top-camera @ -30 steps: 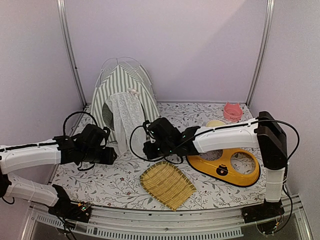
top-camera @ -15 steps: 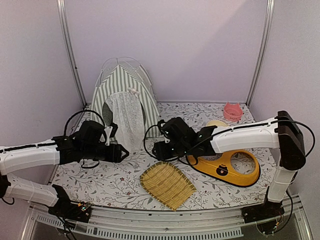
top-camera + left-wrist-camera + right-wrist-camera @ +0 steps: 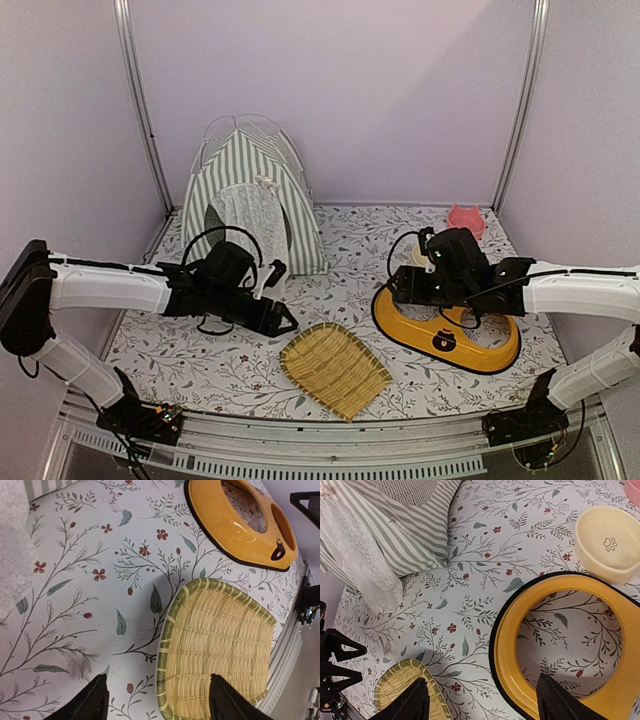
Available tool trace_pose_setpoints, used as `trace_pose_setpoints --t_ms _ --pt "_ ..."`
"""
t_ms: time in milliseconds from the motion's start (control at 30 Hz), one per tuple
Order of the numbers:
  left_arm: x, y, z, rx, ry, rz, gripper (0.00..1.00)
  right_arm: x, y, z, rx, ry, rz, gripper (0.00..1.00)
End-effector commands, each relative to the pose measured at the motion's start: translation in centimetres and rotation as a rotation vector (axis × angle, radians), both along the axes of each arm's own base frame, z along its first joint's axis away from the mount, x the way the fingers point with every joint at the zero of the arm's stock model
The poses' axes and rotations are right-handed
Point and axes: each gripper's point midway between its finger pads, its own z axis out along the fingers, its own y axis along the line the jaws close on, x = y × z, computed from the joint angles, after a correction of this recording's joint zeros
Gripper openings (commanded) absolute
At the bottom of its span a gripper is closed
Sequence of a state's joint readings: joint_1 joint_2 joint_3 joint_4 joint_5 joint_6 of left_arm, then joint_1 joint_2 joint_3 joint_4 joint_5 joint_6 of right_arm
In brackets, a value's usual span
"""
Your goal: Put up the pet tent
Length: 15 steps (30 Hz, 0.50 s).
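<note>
Pet tent point(image 3: 250, 195) stands up at the back left of the flowery table point(image 3: 190, 365). Its striped sides and white lace door face the front. The left gripper point(image 3: 284, 320) is low over the table, between the tent and the woven tray point(image 3: 335, 368). It does not touch the tent. Its fingers are apart and hold nothing. The right gripper point(image 3: 398, 290) hangs over the yellow ring stand point(image 3: 410, 328), well apart from the tent. Its fingers are wide apart and hold nothing too. A cream bowl point(image 3: 607, 542) sits just beside the stand.
</note>
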<state>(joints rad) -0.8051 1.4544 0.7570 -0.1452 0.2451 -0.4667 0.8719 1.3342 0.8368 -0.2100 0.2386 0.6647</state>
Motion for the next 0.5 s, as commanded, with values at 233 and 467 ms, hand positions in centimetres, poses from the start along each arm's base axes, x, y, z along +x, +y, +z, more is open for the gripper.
trace_pose_setpoints --t_ms 233,467 --pt "-3.9 -9.6 3.0 -0.099 -0.027 -0.248 0.69 0.1 -7.5 0.6 0.056 0.006 -0.172 0.99" --pt "-6.8 -14.7 0.0 -0.128 0.082 -0.318 0.69 0.2 -7.5 0.3 0.045 0.016 -0.168 0.99"
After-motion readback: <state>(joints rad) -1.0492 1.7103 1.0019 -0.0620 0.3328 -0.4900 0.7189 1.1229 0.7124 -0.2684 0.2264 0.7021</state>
